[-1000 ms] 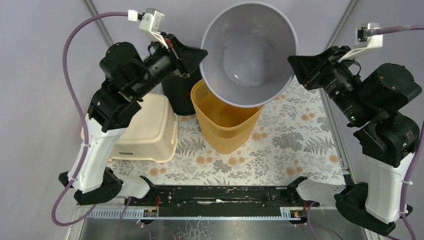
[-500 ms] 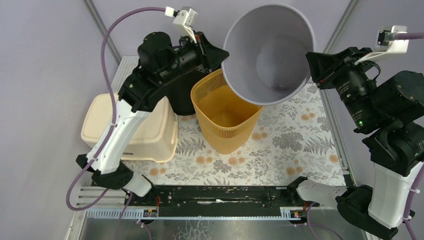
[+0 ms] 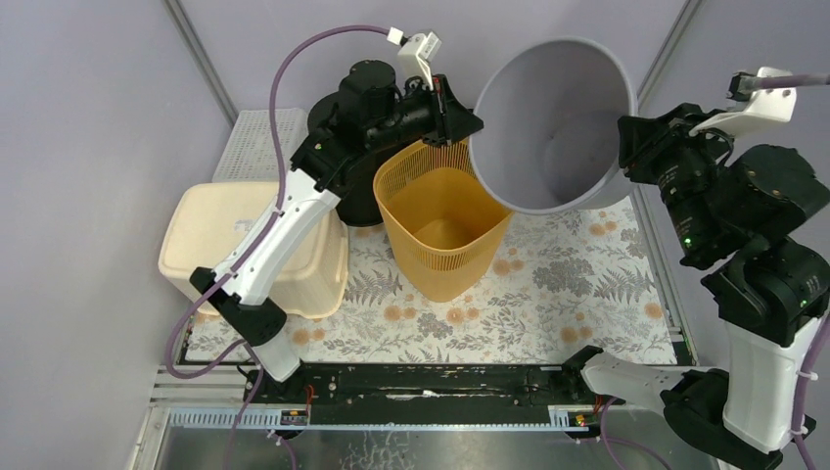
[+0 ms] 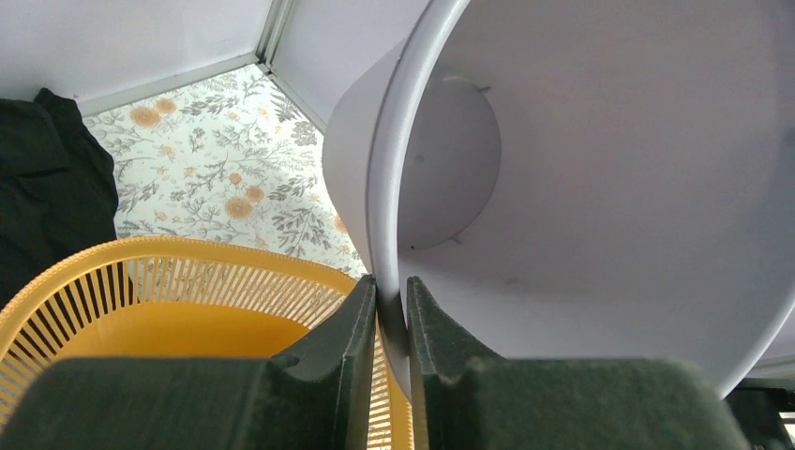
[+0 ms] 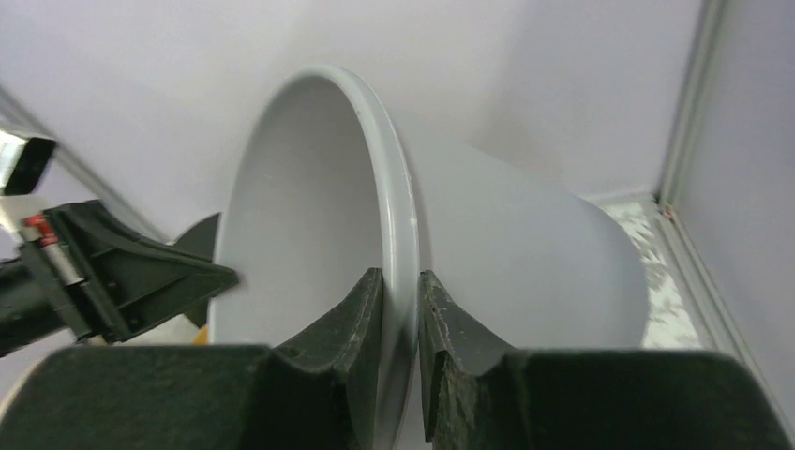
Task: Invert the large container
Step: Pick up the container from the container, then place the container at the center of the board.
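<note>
Top external view shows the large container [image 3: 553,127], a pale grey bucket, held off the table between the two grippers and tipped on its side, so that its open mouth faces the near left and its base points to the far right. The left gripper [image 3: 468,125] is clamped on the rim at the mouth's left side, and the right gripper [image 3: 626,137] is clamped on the rim directly opposite, so the whole mouth spans the gap between the two sets of jaws. In the left wrist view the fingers [image 4: 342,328] pinch the rim edge, one on the outer wall and one inside, with the bucket's interior opening to the right of the jaws. In the right wrist view the jaws likewise straddle the rim, one finger on each face of the wall. A yellow slotted basket [image 3: 440,235] stands upright just below the left jaws, its rim close under the bucket's lower edge. A black bin [image 3: 357,201] sits beside the basket under the left wrist. A cream tub [image 3: 264,250] lies well to the near left of those jaws, on the floral mat [image 3: 577,274].
</note>
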Robot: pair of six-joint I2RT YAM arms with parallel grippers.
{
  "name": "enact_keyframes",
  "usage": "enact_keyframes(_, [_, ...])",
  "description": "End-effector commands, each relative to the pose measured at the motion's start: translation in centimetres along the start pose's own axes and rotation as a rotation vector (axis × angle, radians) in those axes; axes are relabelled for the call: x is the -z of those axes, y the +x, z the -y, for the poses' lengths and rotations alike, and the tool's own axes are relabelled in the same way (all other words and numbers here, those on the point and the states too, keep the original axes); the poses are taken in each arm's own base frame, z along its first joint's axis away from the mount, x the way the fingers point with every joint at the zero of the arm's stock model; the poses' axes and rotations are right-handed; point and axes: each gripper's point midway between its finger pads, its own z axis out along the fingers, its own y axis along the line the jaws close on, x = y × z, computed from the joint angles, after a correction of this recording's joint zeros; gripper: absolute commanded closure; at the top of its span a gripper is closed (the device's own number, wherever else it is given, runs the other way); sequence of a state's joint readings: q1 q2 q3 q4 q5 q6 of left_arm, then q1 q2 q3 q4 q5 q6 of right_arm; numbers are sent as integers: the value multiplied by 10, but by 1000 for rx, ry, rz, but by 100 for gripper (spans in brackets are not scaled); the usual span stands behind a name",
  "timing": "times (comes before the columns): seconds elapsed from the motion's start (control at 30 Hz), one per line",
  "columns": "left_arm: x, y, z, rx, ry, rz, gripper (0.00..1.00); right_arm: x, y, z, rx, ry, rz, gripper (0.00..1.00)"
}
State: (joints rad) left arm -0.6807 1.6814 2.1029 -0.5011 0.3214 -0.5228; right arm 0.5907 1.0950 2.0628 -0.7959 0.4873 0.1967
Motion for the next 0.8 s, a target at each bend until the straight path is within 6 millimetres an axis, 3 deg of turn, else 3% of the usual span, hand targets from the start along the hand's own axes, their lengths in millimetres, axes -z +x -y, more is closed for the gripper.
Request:
enact_keyframes(0.0, [-2,-5,81,-56,310,33,86,-20,56,2,48,66,-164,100])
enact_keyframes(0.27, [-30,28,89,-40,335,-40,86,-7,89,39,104,221,-238,100])
enact_keyframes(0.57, [-59,53,107,-24,380,-93,86,11,113,61,130,282,-294,100])
enact_keyframes(0.77, [-74,75,111,-12,388,-132,86,23,150,74,130,309,-368,100])
